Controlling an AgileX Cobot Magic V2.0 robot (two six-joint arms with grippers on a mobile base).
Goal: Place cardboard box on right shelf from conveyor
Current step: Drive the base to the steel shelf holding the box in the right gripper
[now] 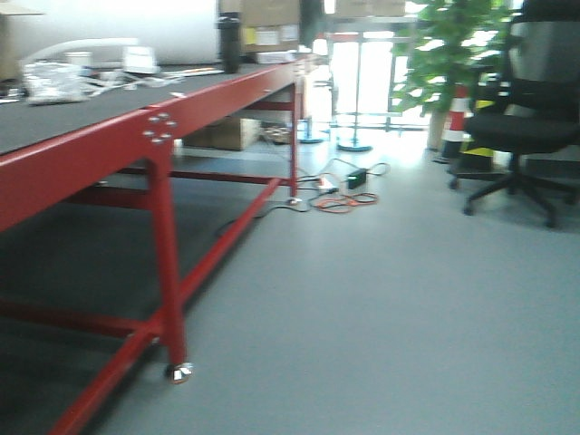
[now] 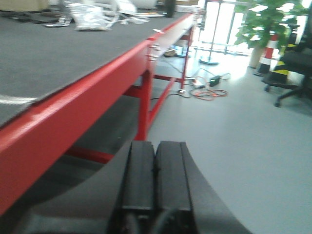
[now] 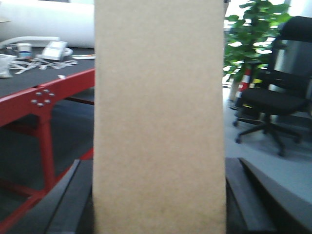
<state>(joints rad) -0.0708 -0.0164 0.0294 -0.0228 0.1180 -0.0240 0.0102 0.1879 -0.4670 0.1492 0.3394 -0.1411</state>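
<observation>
Plain tan cardboard box [image 3: 159, 117], smooth, unprinted, in right claw [image 3: 159, 195]

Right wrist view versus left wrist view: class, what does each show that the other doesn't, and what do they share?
Right wrist only: the cardboard box gripped by the right gripper, filling the centre. Left wrist only: the left gripper, shut and empty, and floor cables. Both: the red-framed conveyor, office chair and plant.
</observation>
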